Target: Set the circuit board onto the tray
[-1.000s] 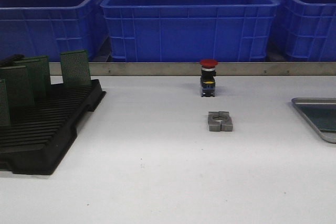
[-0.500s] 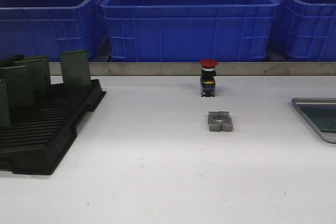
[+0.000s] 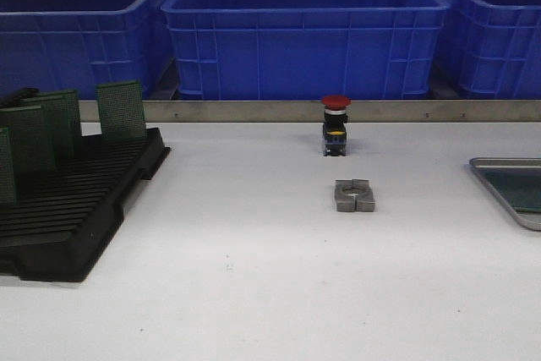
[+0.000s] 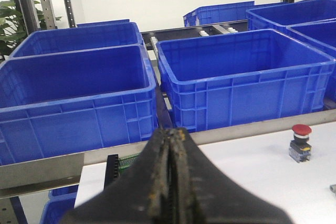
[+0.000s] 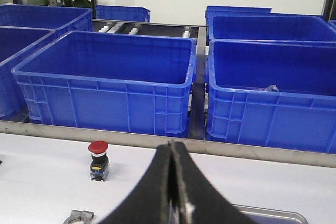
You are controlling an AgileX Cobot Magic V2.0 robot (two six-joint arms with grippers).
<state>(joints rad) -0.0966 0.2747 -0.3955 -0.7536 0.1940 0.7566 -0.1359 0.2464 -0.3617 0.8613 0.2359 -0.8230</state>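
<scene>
Several green circuit boards (image 3: 121, 110) stand upright in a black slotted rack (image 3: 76, 209) at the table's left. The silver tray (image 3: 505, 162) lies at the right edge, cut off by the frame, and its inside looks dark green. Neither gripper shows in the front view. My left gripper (image 4: 170, 134) is shut with nothing in it, held above the table near the rack's (image 4: 111, 167) end, where a green board (image 4: 129, 161) peeks out. My right gripper (image 5: 172, 145) is shut and empty, with the tray's rim (image 5: 273, 214) just beyond it.
A red push button (image 3: 336, 125) stands at the table's back middle, with a grey metal clamp (image 3: 354, 195) in front of it. Big blue crates (image 3: 304, 31) line the far side behind a metal rail (image 3: 254, 111).
</scene>
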